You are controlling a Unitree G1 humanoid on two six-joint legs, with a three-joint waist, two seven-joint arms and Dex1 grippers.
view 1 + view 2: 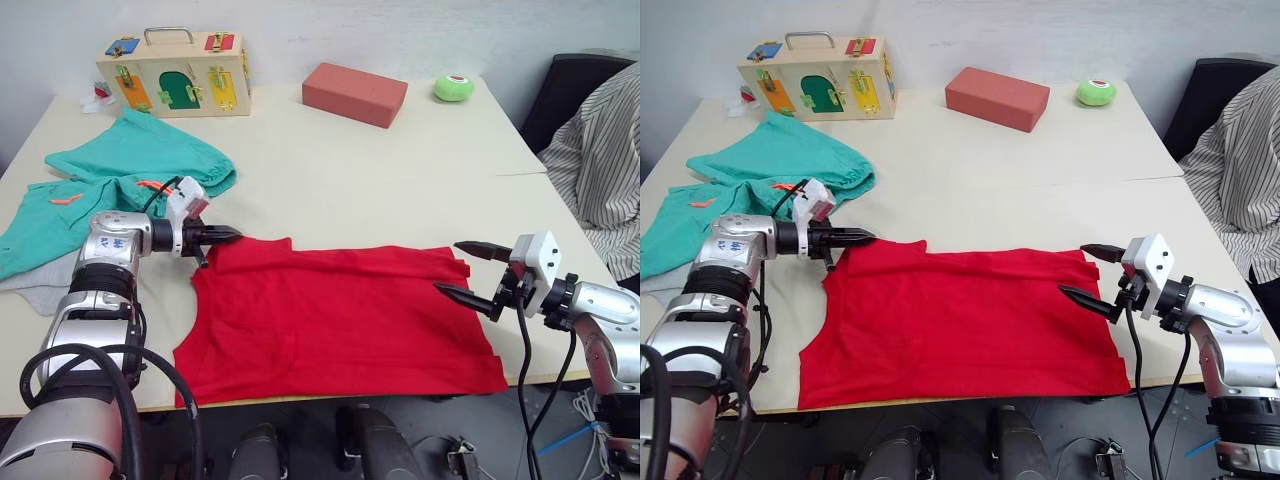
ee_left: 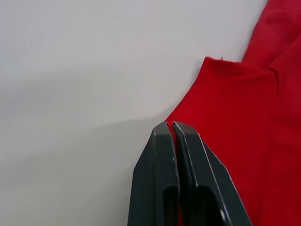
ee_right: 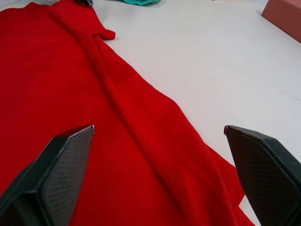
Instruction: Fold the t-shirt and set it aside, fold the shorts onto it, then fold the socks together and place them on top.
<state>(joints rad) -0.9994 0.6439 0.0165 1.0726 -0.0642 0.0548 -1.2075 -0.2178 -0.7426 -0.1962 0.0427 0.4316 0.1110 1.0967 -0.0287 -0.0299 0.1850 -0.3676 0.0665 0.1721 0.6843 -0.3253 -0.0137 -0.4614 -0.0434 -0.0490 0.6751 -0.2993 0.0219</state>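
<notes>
- My left hand (image 1: 228, 235) is pinching the far corner of the plain bright red cloth t-shirt (image 1: 340, 320), fingers clamped, to move it.
- My right hand (image 1: 468, 270) is hovering wide apart over the t-shirt's opposite edge, ready to grab.

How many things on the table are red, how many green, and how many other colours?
Red: 2, the t-shirt and the brick
Green: 2, the shorts and the ball
Other: 2, the grey cloth and the wooden box
Total: 6
</notes>
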